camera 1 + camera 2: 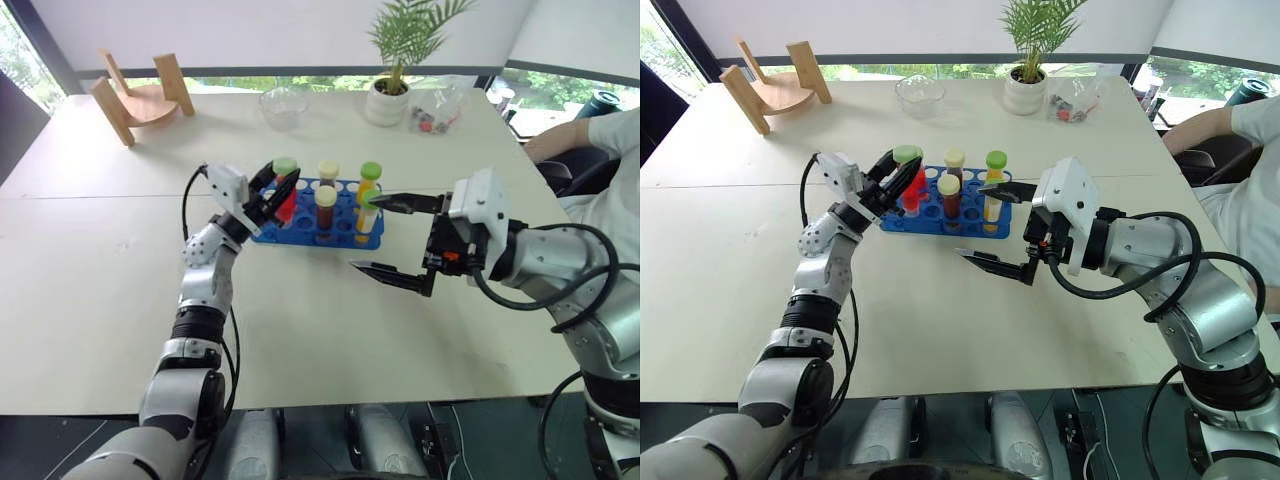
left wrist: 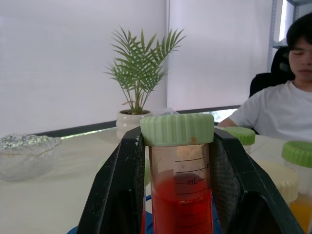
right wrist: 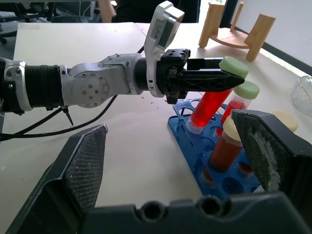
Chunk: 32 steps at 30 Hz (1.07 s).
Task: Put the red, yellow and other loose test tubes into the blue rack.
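Observation:
The blue rack (image 1: 345,235) lies mid-table. My left gripper (image 1: 281,188) is shut on a red test tube (image 2: 180,200) with a green cap (image 1: 285,165), its black fingers (image 2: 122,190) pressing just under the cap. The tube leans, its lower end at a hole at the rack's left end (image 3: 195,127). Standing in the rack are two yellow tubes with green caps (image 1: 369,186) and two dark tubes with cream caps (image 1: 326,206). My right gripper (image 1: 362,233) hangs open with nothing in it, at the rack's right end, near the yellow tubes.
At the back of the table stand a wooden stand (image 1: 140,100), a glass bowl (image 1: 284,106), a potted plant (image 1: 388,100) and a small clear bag (image 1: 437,112). A person (image 1: 600,150) sits at the right side.

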Available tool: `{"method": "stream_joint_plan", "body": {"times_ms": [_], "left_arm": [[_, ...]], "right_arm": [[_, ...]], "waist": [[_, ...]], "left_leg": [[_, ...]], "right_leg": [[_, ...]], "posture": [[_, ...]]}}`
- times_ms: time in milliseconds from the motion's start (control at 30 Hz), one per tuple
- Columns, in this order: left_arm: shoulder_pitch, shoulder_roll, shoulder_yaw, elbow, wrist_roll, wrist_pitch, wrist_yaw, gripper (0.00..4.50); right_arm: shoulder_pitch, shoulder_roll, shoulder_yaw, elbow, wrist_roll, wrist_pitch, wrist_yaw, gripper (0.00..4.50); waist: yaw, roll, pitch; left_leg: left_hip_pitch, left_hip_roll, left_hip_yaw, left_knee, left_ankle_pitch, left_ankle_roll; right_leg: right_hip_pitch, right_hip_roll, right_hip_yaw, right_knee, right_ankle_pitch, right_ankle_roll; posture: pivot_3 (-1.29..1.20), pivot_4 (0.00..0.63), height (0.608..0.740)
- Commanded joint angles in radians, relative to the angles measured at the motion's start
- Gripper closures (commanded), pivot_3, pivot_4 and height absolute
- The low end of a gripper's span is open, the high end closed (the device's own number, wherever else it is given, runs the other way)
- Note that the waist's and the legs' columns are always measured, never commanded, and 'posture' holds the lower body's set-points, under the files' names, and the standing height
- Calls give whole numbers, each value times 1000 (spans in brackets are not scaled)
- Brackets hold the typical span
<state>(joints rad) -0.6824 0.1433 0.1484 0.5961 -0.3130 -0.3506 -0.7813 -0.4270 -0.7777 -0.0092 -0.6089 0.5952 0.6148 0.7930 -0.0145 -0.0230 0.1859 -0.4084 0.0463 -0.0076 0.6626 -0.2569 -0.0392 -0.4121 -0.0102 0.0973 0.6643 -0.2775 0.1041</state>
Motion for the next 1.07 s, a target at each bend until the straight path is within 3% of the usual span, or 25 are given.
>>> {"method": "stream_joint_plan", "body": {"times_ms": [33, 333, 367, 533, 700, 900, 1067], "left_arm": [[-2, -2, -9, 32, 16, -52, 2, 3264], [10, 5, -26, 100, 39, -109, -10, 3264], [16, 12, -38, 108, 51, -108, -19, 2236], [83, 69, -77, 7, 55, 27, -60, 50], [180, 219, -86, -274, 11, 281, -101, 50], [338, 518, 3, -702, -189, 727, -179, 50], [470, 656, 82, -905, -332, 943, -189, 50]], "right_arm": [[-6, -1, -19, -41, 15, 2, -5, 0], [-8, 0, -22, -42, 16, 8, -2, 0], [-8, 0, -21, -42, 15, 8, -2, 0], [-4, -2, -21, -41, 13, 8, 0, 0], [28, -13, -33, -33, 7, 8, 4, 0], [99, -32, -76, 30, -12, -8, 13, 0], [127, -39, -100, 77, -17, -12, 22, 0]], "waist": [[-1, 0, 0], [0, 0, 0], [0, 0, 0], [-4, 0, 0], [-5, 0, 0], [-8, 0, 0], [-4, 1, 1]], "left_leg": [[0, 0, 0, 0, 0, 0], [0, 0, 0, 0, 0, 0], [0, 0, 0, 0, 0, 0], [0, 0, 0, 0, 0, 0], [0, 1, -1, -1, 0, 0], [0, 1, -1, -1, 0, 0], [1, 1, 0, -1, 0, 0]], "right_leg": [[0, 0, 0, 0, 0, 0], [0, 0, 0, 0, 0, 0], [0, 0, 0, 0, 0, 0], [0, 0, 0, 0, 0, 0], [0, 1, -1, 0, 0, 0], [0, 0, -1, 0, 0, -1], [0, -1, -1, -1, -2, -3]], "posture": [[0, 150, 740], [0, 150, 740], [0, 150, 740], [0, 150, 740], [0, 150, 740], [0, 150, 740], [0, 150, 740]]}}
